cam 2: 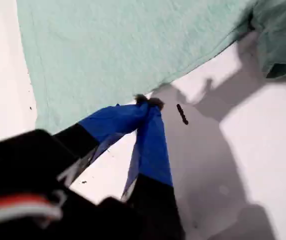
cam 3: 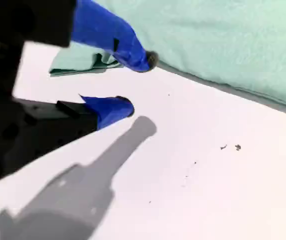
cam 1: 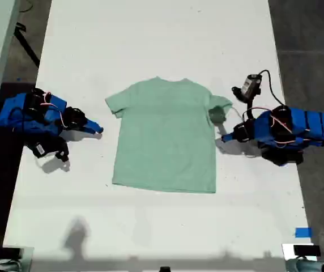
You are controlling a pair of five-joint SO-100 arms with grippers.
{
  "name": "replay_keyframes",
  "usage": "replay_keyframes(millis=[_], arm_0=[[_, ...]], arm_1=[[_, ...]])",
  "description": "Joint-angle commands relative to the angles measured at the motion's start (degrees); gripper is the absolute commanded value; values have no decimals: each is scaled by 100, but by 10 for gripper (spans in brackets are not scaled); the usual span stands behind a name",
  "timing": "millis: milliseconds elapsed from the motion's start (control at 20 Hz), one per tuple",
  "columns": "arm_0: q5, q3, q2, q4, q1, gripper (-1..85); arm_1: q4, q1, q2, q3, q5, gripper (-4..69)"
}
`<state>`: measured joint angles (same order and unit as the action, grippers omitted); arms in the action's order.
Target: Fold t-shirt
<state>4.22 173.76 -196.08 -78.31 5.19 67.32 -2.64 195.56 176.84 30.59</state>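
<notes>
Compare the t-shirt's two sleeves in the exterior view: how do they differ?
The sleeve on the exterior view's left lies flat and spread out; the sleeve on the exterior view's right is spread out too, but in shadow. The left one looks evenly pale; the right one shows a darker, shadowed patch. Both are short, plain mint green.

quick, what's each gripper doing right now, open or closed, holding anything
My first gripper: shut, empty, tips at the t-shirt edge.
My second gripper: open, empty, beside the shirt.
</notes>
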Motion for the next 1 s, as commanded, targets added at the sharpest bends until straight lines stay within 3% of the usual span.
replay_keyframes(millis=[0, 250, 600, 750, 950], arm_0=[[-53, -167, -9, 167, 1310, 0], [-53, -255, -9, 290, 1336, 0], [-26, -976, 431, 378, 1670, 0], [62, -1635, 1626, 791, 1687, 0], [281, -2646, 3419, 1459, 1608, 0]], arm_1=[[-88, -448, 62, -483, -3858, -11], [-79, -457, 62, -580, -3806, -10], [167, -809, -932, -2013, -3138, -10], [334, -1143, -2162, -3050, -2637, -10], [1055, -1890, -3639, -4605, -1828, -10]])
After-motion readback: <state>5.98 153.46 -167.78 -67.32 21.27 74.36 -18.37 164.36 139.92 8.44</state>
